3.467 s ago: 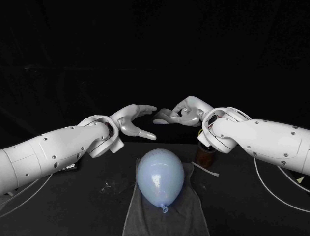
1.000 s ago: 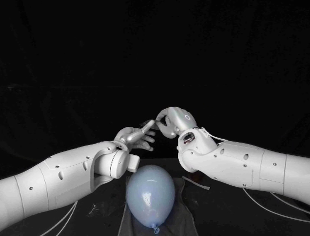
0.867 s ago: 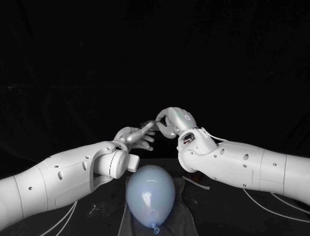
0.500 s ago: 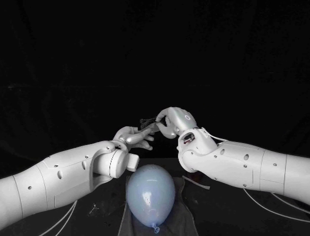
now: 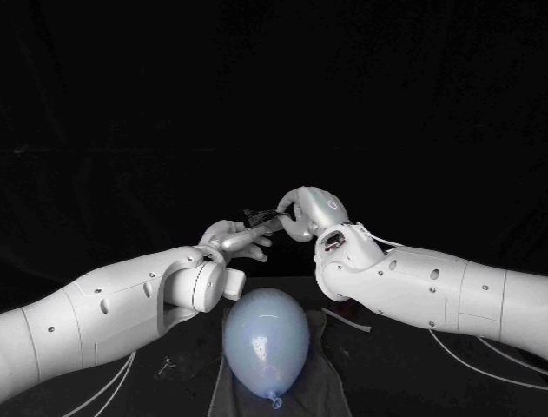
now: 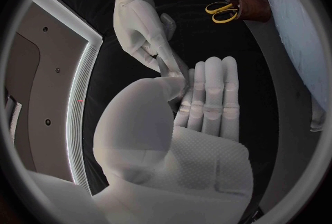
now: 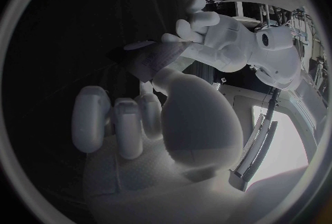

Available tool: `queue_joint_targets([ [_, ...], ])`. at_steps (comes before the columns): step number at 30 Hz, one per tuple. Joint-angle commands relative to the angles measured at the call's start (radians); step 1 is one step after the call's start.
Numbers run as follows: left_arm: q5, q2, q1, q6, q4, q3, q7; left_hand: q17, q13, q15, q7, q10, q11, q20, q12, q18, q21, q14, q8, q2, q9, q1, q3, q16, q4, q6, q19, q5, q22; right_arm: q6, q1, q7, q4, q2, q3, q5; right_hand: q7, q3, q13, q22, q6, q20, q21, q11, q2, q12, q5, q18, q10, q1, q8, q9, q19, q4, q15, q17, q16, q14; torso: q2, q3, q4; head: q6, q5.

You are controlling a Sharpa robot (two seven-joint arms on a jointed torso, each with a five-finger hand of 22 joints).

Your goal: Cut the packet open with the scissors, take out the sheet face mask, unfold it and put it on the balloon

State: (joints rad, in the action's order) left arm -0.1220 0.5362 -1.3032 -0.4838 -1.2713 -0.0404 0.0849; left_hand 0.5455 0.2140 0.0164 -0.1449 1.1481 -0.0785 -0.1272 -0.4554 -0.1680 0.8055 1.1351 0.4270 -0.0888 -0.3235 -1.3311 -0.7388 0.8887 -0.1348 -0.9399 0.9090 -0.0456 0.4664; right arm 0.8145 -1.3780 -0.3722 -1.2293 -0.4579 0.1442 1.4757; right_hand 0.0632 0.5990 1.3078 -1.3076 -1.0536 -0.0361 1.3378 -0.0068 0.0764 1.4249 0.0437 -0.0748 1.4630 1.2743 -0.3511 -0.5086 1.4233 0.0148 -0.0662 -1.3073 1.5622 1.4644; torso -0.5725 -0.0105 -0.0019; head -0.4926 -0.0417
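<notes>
Packet (image 5: 262,214), small and dark, sits between both raised hands, at 12 o'clock from the balloon (image 5: 267,334). The left hand (image 5: 233,239) pinches its 9 o'clock end with its other fingers straight. The right hand (image 5: 307,213) pinches its 3 o'clock end with its other fingers curled. The balloon's long axis runs 12 to 6, knot at 6.
</notes>
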Motion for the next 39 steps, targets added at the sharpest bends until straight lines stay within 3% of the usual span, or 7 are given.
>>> queue_joint_targets([
  [1, -0.017, 0.000, -0.001, 0.006, -0.005, 0.001, 0.023, 0.004, -0.002, -0.007, 0.009, 0.018, 0.011, -0.003, 0.006, -0.011, 0.006, 0.000, 0.012, 0.004, -0.030, 0.030, -0.022, 0.009, 0.009, -0.001, -0.011, -0.004, 0.002, -0.032, -0.001, -0.013, 0.005, 0.004, -0.001, -0.002, -0.001, 0.006, 0.129, -0.040, -0.006, -0.001, 0.005, -0.007, -0.012, 0.007, 0.005, 0.012, 0.033, -0.001, -0.011, -0.055, 0.008, 0.002, -0.008, -0.242, 0.004, 0.102, 0.000, 0.0000, 0.0003, -0.003, -0.001],
  [9, -0.025, 0.001, -0.001, 0.008, 0.000, 0.001, 0.016, 0.009, -0.002, -0.011, 0.016, 0.030, 0.017, -0.007, 0.002, -0.013, 0.007, 0.005, 0.027, 0.016, -0.037, 0.062, -0.036, 0.020, 0.004, -0.007, -0.013, -0.004, 0.002, -0.031, -0.002, 0.054, 0.004, 0.003, -0.002, -0.056, 0.003, 0.003, 0.090, -0.001, 0.023, -0.001, -0.038, -0.003, 0.019, -0.038, 0.005, 0.001, 0.008, -0.018, -0.009, -0.053, -0.018, -0.006, -0.005, -0.212, -0.002, 0.096, 0.001, -0.0008, -0.0001, -0.003, 0.000],
  [14, -0.040, -0.002, -0.002, 0.008, 0.015, 0.001, -0.009, 0.018, -0.006, -0.019, 0.023, 0.044, 0.024, 0.000, 0.006, -0.014, 0.033, 0.005, 0.050, -0.010, -0.044, 0.117, -0.113, 0.036, 0.075, -0.019, -0.015, -0.004, 0.017, -0.008, -0.004, 0.226, -0.018, -0.015, -0.002, -0.127, 0.060, -0.041, -0.030, 0.092, 0.127, -0.029, -0.146, 0.045, 0.089, -0.181, 0.007, -0.020, -0.091, -0.061, 0.064, -0.008, -0.086, 0.003, 0.034, -0.136, -0.023, 0.078, 0.001, -0.0004, -0.0002, -0.001, 0.003],
  [21, -0.064, -0.004, -0.004, 0.015, 0.030, 0.001, -0.040, 0.026, -0.007, -0.024, 0.027, 0.059, 0.029, 0.008, 0.005, -0.014, 0.070, 0.011, 0.063, -0.017, -0.046, 0.170, -0.165, 0.049, 0.132, -0.028, -0.023, -0.005, 0.040, 0.000, -0.006, 0.339, -0.083, -0.060, -0.002, -0.131, 0.073, -0.058, -0.040, 0.100, 0.140, -0.043, -0.161, 0.057, 0.106, -0.193, 0.008, -0.024, -0.105, -0.054, 0.088, 0.013, -0.093, -0.004, 0.045, -0.142, -0.023, 0.079, 0.001, -0.0001, -0.0013, 0.000, 0.007],
  [29, -0.080, -0.002, -0.005, 0.018, 0.038, 0.001, -0.057, 0.031, -0.007, -0.026, 0.029, 0.067, 0.031, 0.011, 0.004, -0.014, 0.087, 0.015, 0.069, -0.016, -0.046, 0.190, -0.180, 0.055, 0.156, -0.033, -0.028, -0.005, 0.052, 0.014, -0.007, 0.384, -0.175, -0.135, -0.002, -0.119, 0.078, -0.044, -0.029, 0.079, 0.135, -0.051, -0.141, 0.062, 0.080, -0.180, 0.009, -0.020, -0.100, -0.023, 0.106, 0.032, -0.076, -0.014, 0.050, -0.161, -0.018, 0.084, -0.001, 0.0009, 0.0005, 0.004, 0.010],
  [35, -0.085, -0.002, -0.006, 0.021, 0.044, 0.001, -0.066, 0.033, -0.007, -0.027, 0.030, 0.070, 0.033, 0.013, 0.004, -0.014, 0.096, 0.016, 0.072, -0.016, -0.046, 0.198, -0.187, 0.058, 0.167, -0.035, -0.031, -0.005, 0.057, -0.002, -0.007, 0.399, -0.267, -0.204, -0.002, -0.111, 0.070, -0.013, 0.014, 0.039, 0.100, -0.049, -0.099, 0.055, 0.037, -0.130, 0.008, -0.011, -0.066, 0.011, 0.103, 0.040, -0.047, -0.026, 0.045, -0.186, -0.011, 0.090, 0.000, -0.0002, -0.0011, 0.003, 0.018],
  [39, -0.088, -0.003, -0.006, 0.022, 0.047, 0.001, -0.069, 0.033, -0.007, -0.028, 0.030, 0.071, 0.033, 0.013, 0.003, -0.014, 0.098, 0.017, 0.072, -0.016, -0.046, 0.201, -0.189, 0.058, 0.169, -0.036, -0.032, -0.006, 0.058, -0.058, -0.007, 0.373, -0.312, -0.236, -0.002, -0.079, 0.060, 0.029, 0.083, -0.013, 0.067, -0.042, -0.042, 0.045, -0.019, -0.051, 0.011, 0.002, -0.014, 0.047, 0.088, 0.037, -0.011, -0.047, 0.037, -0.224, -0.001, 0.098, 0.001, 0.0000, -0.0006, 0.002, 0.021],
])
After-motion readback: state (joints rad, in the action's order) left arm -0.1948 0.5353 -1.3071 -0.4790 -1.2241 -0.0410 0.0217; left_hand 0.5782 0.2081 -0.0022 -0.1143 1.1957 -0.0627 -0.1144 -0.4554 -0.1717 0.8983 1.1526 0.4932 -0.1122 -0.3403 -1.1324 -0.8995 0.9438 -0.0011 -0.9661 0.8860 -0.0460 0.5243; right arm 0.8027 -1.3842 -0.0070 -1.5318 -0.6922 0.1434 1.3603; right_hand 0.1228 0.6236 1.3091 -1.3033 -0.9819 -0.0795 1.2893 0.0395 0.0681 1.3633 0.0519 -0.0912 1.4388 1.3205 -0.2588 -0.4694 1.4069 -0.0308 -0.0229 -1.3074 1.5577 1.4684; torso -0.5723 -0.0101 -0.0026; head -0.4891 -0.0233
